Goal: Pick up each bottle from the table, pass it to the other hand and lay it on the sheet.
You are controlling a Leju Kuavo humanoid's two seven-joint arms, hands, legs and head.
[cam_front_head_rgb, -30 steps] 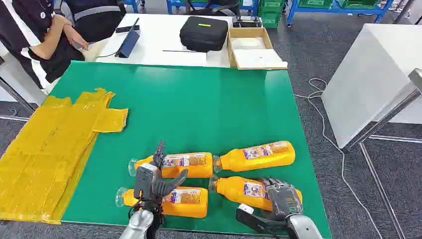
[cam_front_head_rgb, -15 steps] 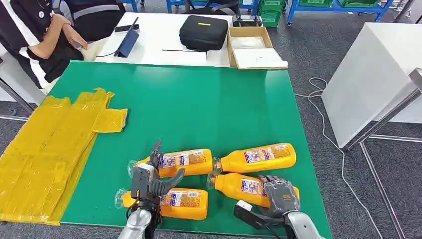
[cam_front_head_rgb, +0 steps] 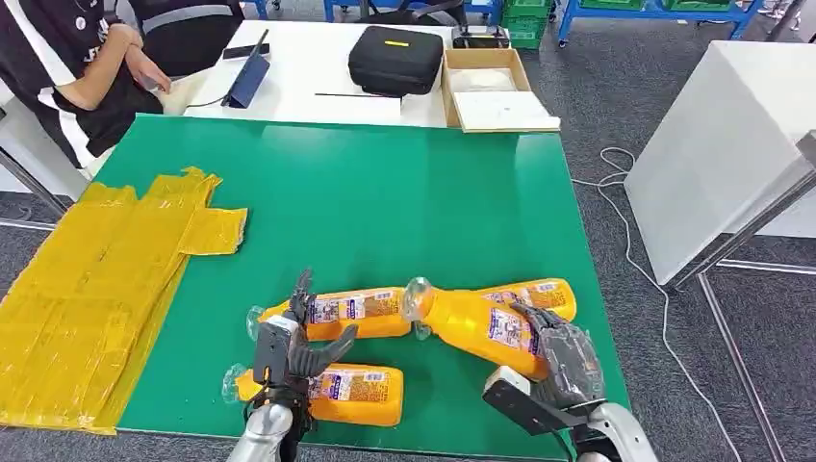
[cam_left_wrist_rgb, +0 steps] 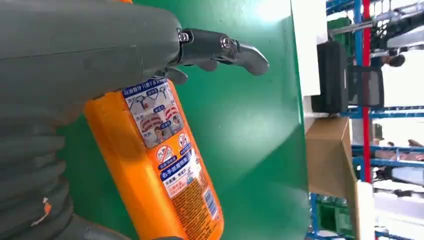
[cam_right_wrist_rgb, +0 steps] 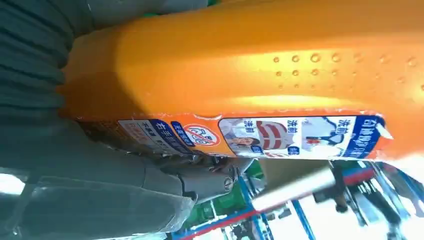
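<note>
Several orange bottles with clear caps lie on the green table (cam_front_head_rgb: 385,202). My right hand (cam_front_head_rgb: 568,364) grips one orange bottle (cam_front_head_rgb: 473,325) by its base and holds it tilted above the table, cap toward the middle. That held bottle (cam_right_wrist_rgb: 250,75) is close up in the right wrist view, with my fingers (cam_right_wrist_rgb: 200,180) wrapped under it. Behind it lies a second bottle (cam_front_head_rgb: 544,292). My left hand (cam_front_head_rgb: 289,348) hovers open with fingers spread between two more bottles, the far one (cam_front_head_rgb: 356,310) and the near one (cam_front_head_rgb: 351,390). The left wrist view looks down on a bottle (cam_left_wrist_rgb: 160,170) under my fingers (cam_left_wrist_rgb: 225,50). The yellow sheet (cam_front_head_rgb: 96,279) drapes over the table's left edge.
A person (cam_front_head_rgb: 67,67) sits at the far left corner by a white table with a tablet (cam_front_head_rgb: 248,82), a black case (cam_front_head_rgb: 395,61) and a cardboard box (cam_front_head_rgb: 491,91). Another white table (cam_front_head_rgb: 731,135) stands to the right. Cables lie on the floor.
My right hand has lifted the near right bottle off the table and swung its cap end up and toward the middle. The left hand has stayed in place.
</note>
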